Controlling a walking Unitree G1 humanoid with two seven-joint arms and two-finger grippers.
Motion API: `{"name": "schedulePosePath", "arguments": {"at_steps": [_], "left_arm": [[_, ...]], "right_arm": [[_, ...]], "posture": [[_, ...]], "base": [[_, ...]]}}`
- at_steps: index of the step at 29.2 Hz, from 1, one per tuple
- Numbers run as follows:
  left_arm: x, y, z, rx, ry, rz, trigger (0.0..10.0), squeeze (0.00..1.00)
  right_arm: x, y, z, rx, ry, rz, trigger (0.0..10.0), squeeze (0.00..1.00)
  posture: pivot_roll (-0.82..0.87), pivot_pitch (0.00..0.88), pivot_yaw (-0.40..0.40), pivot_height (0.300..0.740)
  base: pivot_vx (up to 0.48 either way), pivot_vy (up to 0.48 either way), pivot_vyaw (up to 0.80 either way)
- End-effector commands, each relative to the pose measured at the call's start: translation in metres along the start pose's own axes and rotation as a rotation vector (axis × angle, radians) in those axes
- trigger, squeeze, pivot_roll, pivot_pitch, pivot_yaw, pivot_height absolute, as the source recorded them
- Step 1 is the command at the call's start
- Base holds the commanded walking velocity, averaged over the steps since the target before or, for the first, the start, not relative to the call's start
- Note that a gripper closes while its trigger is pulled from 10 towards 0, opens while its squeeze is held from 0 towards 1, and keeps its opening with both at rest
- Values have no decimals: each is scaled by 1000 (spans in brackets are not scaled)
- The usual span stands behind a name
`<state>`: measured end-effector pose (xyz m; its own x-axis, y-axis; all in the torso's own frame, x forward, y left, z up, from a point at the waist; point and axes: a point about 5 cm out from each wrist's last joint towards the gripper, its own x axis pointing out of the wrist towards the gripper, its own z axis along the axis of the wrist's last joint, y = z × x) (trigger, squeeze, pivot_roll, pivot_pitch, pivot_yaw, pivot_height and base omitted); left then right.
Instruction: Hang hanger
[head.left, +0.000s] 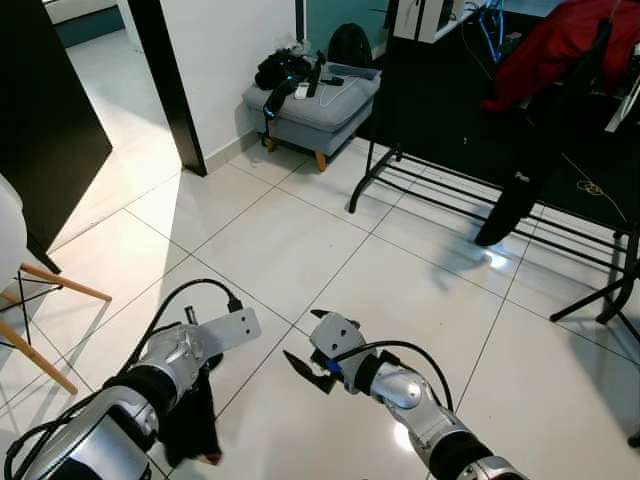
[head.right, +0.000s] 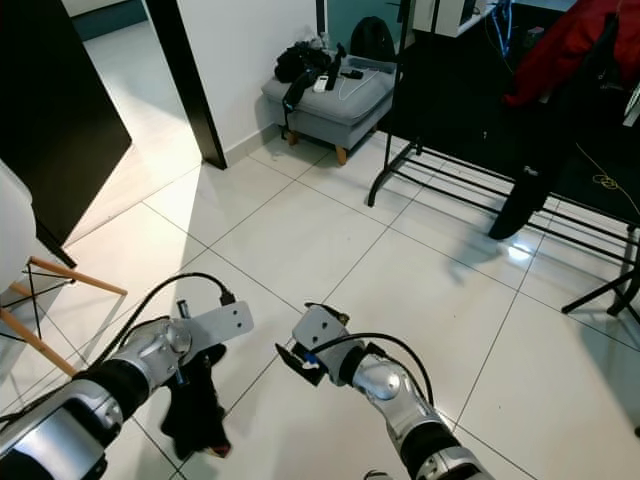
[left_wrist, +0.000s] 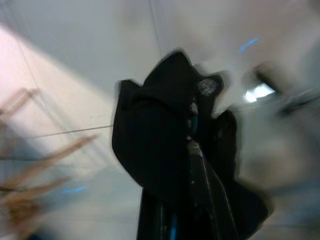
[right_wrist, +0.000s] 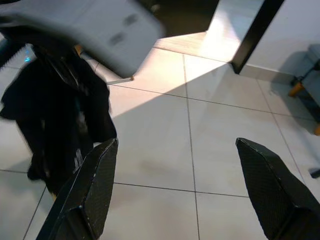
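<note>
A white-tiled floor (head.left: 300, 250) runs from a sunlit doorway to a black clothes rack (head.left: 470, 190) at the far right, where a red jacket (head.left: 560, 45) hangs above dark garments. A grey upholstered footstool (head.left: 310, 105) on wooden legs, piled with a black bag and cables, sits against the white wall beside a black door frame (head.left: 165, 85). The wooden legs of a white chair (head.left: 45, 300) show at the left edge.

In the foreground, the left gripper (head.left: 200, 345) hangs low over the tiles, closed around a dark, crumpled garment (head.left: 195, 420) that droops beneath the wrist; the blurred left wrist view shows the black cloth (left_wrist: 160, 150) bunched around the fingers. Whether a hanger lies inside the cloth cannot be told.

The right gripper (head.left: 310, 372) is held just beside it, near the middle of the floor, its two black fingers (right_wrist: 90, 190) spread wide apart with nothing between them. In the right wrist view the garment (right_wrist: 55, 125) hangs past one fingertip, clear of it, with bare tile between the two fingers.
</note>
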<state>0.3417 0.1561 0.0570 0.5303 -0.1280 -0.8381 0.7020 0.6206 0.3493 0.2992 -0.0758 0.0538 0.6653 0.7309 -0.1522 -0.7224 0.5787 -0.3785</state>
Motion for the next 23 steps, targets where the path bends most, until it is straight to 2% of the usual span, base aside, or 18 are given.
{"name": "schedulePosePath", "arguments": {"at_steps": [1, 2, 5, 6, 7, 9, 10, 11, 13, 15, 17, 18, 20, 23], "left_arm": [[-2, -3, 12, -99, -44, -75, 0, 0], [-8, 4, 39, -431, -192, -110, 0, 0], [-8, 4, 39, -431, -192, -110, 0, 0], [-12, 11, 49, -600, -269, -95, 0, 0], [-17, 22, 57, -844, -349, -53, 0, 0], [-23, 35, 61, -1164, -399, -6, 0, 0], [-24, 38, 60, -1263, -399, 5, 0, 0], [-24, 38, 60, -1263, -399, 5, 0, 0], [-25, 42, 57, -1332, -396, 31, 0, 0], [-27, 48, 55, -1350, -398, 95, 0, 0], [-28, 50, 55, -1368, -398, 106, 0, 0], [-32, 51, 63, -1406, -409, 79, 0, 0], [-34, 51, 68, -1412, -417, 56, 0, 0], [-42, 50, 89, -1419, -443, -1, 0, 0]], "right_arm": [[0, 6, -1, 5, 4, 20, 10000, 0], [0, 7, 0, 8, -1, 27, 10000, 0], [0, 7, 0, 8, -1, 27, 10000, 0], [0, 8, 0, 12, -3, 24, 10000, 0], [0, 8, 0, 14, -6, 23, 10000, 0], [0, 9, 1, 16, -9, 22, 10000, 0], [0, 9, 1, 16, -10, 23, 10000, 0], [0, 9, 1, 16, -10, 23, 10000, 0], [0, 10, 2, 15, -13, 28, 10000, 0], [1, 12, 3, 12, -24, 39, 10000, 0], [2, 13, 5, 9, -35, 45, 10000, 0], [2, 14, 7, -5, -53, 49, 10000, 0], [2, 15, 8, -13, -59, 48, 10000, 0], [4, 13, 10, -111, -46, 24, 10000, 0]], "posture": [[-54, 148, 52, 740], [-57, 149, 60, 740], [-57, 149, 60, 740], [-58, 149, 61, 740], [-61, 151, 61, 740], [-60, 152, 61, 740], [-60, 152, 61, 740], [-60, 152, 61, 740], [-57, 152, 59, 740], [-55, 153, 58, 740], [-55, 154, 58, 740], [-53, 154, 60, 740], [-53, 154, 60, 740], [-53, 154, 64, 740]], "base": [[0, 0, 0], [0, 0, 0], [0, 0, 0], [0, 0, 0], [0, 0, 0], [0, 0, 0], [0, 0, 0], [0, 0, 0], [0, 0, 0], [0, 0, 0], [0, 0, 0], [0, 0, 0], [0, 0, 0], [0, 0, 0]]}}
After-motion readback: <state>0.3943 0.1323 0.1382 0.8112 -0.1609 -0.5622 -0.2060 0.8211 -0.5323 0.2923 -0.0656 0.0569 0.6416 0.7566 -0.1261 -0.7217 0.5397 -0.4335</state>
